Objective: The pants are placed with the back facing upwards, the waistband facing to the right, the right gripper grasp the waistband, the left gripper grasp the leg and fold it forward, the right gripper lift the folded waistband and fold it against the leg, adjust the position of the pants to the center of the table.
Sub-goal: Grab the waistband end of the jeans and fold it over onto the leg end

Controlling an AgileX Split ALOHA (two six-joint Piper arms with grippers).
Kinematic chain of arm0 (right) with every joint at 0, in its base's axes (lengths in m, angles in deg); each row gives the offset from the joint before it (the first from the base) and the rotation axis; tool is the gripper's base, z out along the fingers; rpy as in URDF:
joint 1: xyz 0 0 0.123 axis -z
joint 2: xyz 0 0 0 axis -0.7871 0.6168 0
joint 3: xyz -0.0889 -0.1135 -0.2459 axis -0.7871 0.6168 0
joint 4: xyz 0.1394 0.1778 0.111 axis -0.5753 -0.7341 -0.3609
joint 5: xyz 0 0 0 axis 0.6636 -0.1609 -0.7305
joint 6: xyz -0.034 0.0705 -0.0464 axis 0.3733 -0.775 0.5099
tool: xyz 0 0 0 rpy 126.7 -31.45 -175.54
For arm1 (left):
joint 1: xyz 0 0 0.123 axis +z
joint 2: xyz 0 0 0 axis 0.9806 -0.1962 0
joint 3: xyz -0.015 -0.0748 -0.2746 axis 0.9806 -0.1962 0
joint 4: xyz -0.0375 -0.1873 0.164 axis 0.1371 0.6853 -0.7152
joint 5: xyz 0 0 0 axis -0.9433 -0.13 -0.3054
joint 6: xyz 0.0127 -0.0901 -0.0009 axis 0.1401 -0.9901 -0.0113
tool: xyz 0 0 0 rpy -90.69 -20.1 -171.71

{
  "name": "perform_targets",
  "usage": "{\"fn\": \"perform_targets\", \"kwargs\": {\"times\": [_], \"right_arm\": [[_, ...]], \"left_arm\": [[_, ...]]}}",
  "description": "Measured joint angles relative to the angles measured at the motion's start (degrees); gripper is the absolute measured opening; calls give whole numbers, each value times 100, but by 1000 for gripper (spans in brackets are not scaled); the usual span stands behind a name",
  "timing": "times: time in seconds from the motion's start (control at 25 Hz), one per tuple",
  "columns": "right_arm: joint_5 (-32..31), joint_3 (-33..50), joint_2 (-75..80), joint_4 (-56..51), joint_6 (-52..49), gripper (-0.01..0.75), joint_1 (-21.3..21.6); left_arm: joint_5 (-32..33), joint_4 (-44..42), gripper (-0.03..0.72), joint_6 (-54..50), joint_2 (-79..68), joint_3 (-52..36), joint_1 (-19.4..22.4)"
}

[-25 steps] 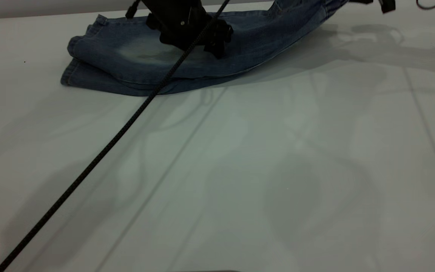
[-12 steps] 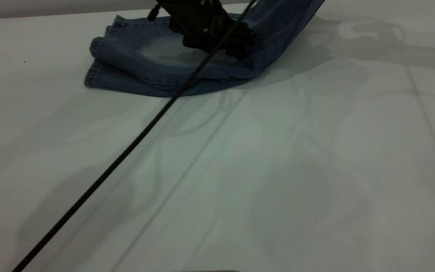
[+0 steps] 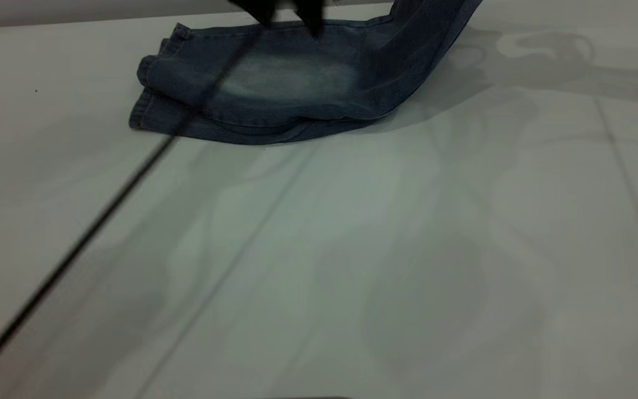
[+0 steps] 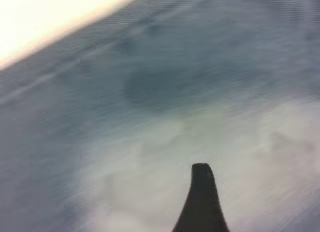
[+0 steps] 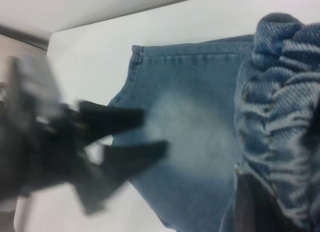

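The pants [image 3: 274,88] lie folded lengthwise at the far side of the table [image 3: 352,249], with a pale patch [image 3: 291,75] on the top layer. The leg is hidden. The end at the right rises steeply out of the exterior view. There my right gripper [image 5: 270,202] is shut on the ruched waistband [image 5: 280,106], one dark finger [image 5: 252,209] showing under it. My left gripper [image 3: 297,11] hovers open just above the patch, its two fingers [image 5: 130,157] apart and off the cloth. One fingertip [image 4: 202,192] shows over the patch [image 4: 210,137].
The left arm's black cable [image 3: 75,249] crosses the table from the near left up to the pants. The hems [image 3: 147,105] point left. Bare tabletop spreads in front of the pants and to the right.
The pants slid right, then stopped. My left gripper has lifted off the pale patch it was on, and its cable swung left. The right end of the pants stays raised.
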Motion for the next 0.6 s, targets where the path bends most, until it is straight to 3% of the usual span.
{"fn": "perform_targets", "kwargs": {"times": [0.24,0.6], "right_arm": [[69,0,0,0,42,87,-11],[135,-39,0,0,54,87,-317]], "left_arm": [[1376,-213,525,-6,26,274,558],[1283,-224,525,-12,-354,274,1095]]}}
